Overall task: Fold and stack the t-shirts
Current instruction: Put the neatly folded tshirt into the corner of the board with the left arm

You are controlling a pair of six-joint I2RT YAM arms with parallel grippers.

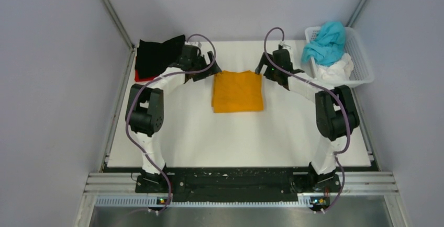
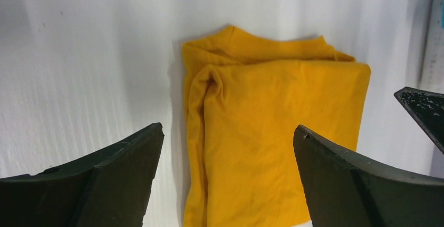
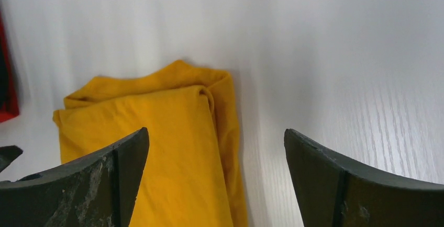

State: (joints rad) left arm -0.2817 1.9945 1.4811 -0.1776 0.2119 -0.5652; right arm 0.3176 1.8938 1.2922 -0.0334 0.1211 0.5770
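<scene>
A folded orange shirt (image 1: 237,91) lies flat as a neat rectangle on the white table (image 1: 235,143), a little toward 12 o'clock from the centre in the top view. The left claw (image 1: 207,67) sits just beside the shirt's 10 o'clock corner, and the right claw (image 1: 263,70) just beside its 2 o'clock corner. Each wrist view shows the jaws spread wide with nothing between them but the orange cloth below. Neither claw touches the cloth.

At the table's 10 o'clock corner, a black shirt (image 1: 157,54) lies spread on top of a red shirt (image 1: 140,76), of which only a thin edge shows. This pair sits near the left claw and apart from the orange shirt.

At 2 o'clock, a white lattice basket (image 1: 363,62) stands at the table's far right corner. A crumpled teal shirt (image 1: 327,41) fills its 12 o'clock end and hangs over the rim. A bunched white shirt (image 1: 335,71) sits just beside the teal one, toward 6 o'clock.
</scene>
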